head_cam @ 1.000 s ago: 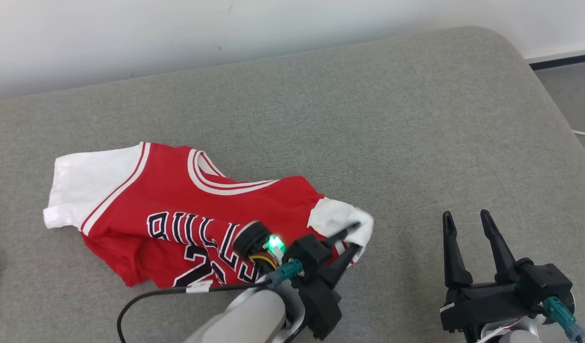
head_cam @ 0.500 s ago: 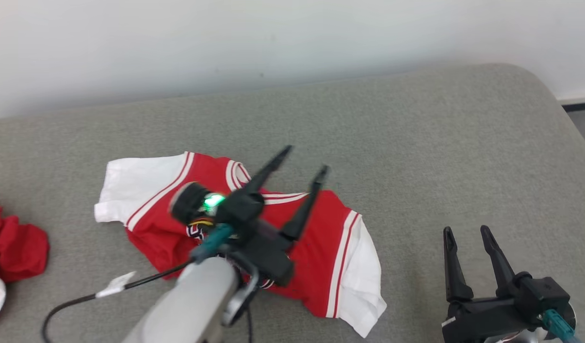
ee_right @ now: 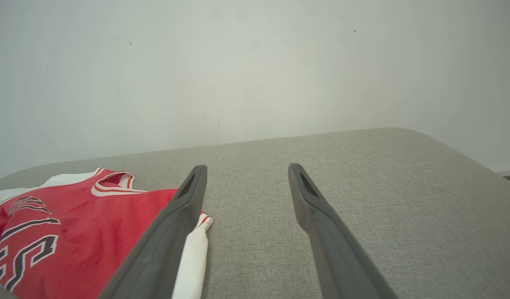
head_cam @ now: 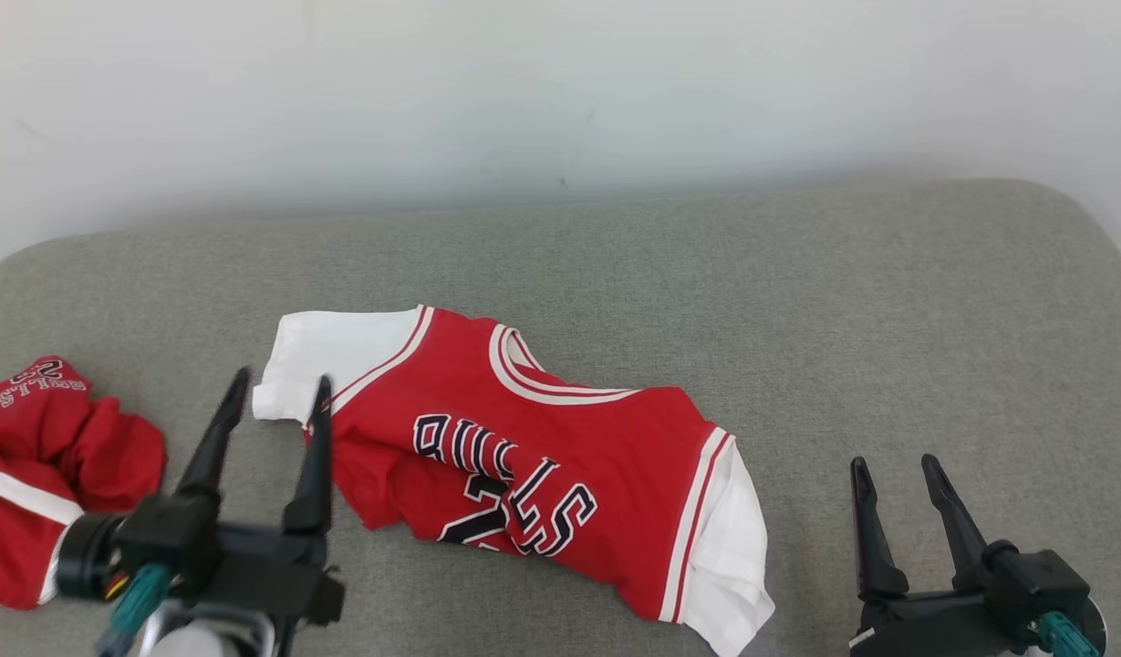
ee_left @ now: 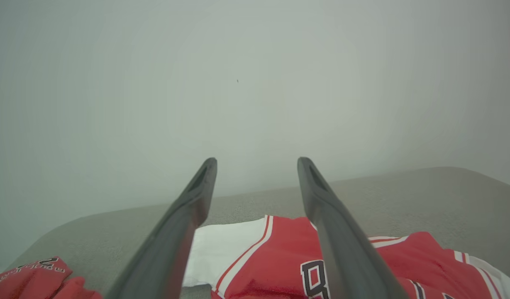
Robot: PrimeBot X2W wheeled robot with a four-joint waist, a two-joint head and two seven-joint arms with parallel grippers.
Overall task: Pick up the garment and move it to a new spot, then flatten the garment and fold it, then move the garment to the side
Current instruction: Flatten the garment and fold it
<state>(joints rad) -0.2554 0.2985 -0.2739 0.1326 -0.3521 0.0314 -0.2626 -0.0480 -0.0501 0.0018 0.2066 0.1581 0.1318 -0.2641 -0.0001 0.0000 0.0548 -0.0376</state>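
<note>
The garment [head_cam: 542, 447], a red jersey with white sleeves and black lettering, lies spread but wrinkled on the grey cushioned surface [head_cam: 797, 301]. It also appears low in the left wrist view [ee_left: 275, 265] and at the left of the right wrist view [ee_right: 72, 224]. My left gripper [head_cam: 280, 394] stands open at the lower left, its fingertips by the jersey's left white sleeve, nothing between them. The same open fingers [ee_left: 188, 224] frame that sleeve from the wrist. My right gripper [head_cam: 893, 467] is open at the lower right, apart from the jersey; its fingers [ee_right: 317, 216] rise over bare cushion.
A second red garment [head_cam: 49, 465] lies crumpled at the far left edge, also seen at the bottom left of the left wrist view [ee_left: 35, 278]. A pale wall [head_cam: 560, 91] runs behind the cushion. Bare cushion stretches right of the jersey.
My left gripper let go of the jersey's right sleeve, opened, and swung across to the lower left. The sleeve now lies spread. The camera shifted, bringing more of the second garment into view. Right gripper unchanged.
</note>
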